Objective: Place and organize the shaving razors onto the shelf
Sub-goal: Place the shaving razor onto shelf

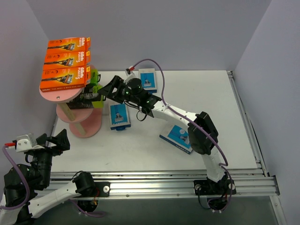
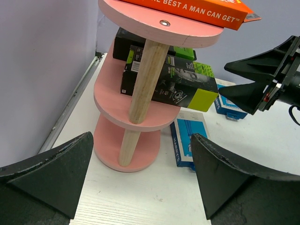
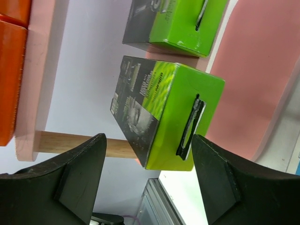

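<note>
The surface carried the pink shelf at far left. Three orange packs lay on its top board and two black-and-green packs on the middle one. Three blue packs remained unshelved. The right fingers stood apart at a black-and-green pack's end, gripping nothing. The left fingers were open and empty.

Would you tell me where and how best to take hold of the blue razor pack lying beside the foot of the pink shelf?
Grip the blue pack across its two long edges, coming straight down from above. It lies flat on the table, so only its thin sides offer a hold; the shelf's bottom board, close beside it, would likely block a sideways approach.
</note>
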`<state>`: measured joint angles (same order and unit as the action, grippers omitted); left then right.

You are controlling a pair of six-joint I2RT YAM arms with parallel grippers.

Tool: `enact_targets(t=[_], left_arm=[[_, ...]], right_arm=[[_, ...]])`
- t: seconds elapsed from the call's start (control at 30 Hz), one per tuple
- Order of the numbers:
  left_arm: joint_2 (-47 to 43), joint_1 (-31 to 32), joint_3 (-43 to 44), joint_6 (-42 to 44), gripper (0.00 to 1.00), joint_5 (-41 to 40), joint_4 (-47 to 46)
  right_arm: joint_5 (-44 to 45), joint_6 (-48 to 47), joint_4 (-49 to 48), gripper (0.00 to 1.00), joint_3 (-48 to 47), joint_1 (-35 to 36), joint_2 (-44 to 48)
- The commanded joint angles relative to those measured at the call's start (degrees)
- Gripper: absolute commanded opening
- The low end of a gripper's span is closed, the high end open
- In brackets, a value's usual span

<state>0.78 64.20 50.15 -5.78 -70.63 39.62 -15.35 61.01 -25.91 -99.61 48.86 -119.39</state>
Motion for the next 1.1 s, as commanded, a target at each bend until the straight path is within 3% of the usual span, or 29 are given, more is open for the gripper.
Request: enact_targets(t=[0.0, 1.07], left_arm=[[-1.3, 1.1, 0.1, 0.9, 0.94, 0.3, -1.3], [-1.8, 1.2, 0.1, 0.9, 0.94, 0.5, -1.4]], right_arm=[[-1.3, -0.5, -3.3, 0.68, -4.2, 0.8, -0.4], [-3.6, 1.3, -4.3, 0.64, -11.0, 1.1, -6.5]])
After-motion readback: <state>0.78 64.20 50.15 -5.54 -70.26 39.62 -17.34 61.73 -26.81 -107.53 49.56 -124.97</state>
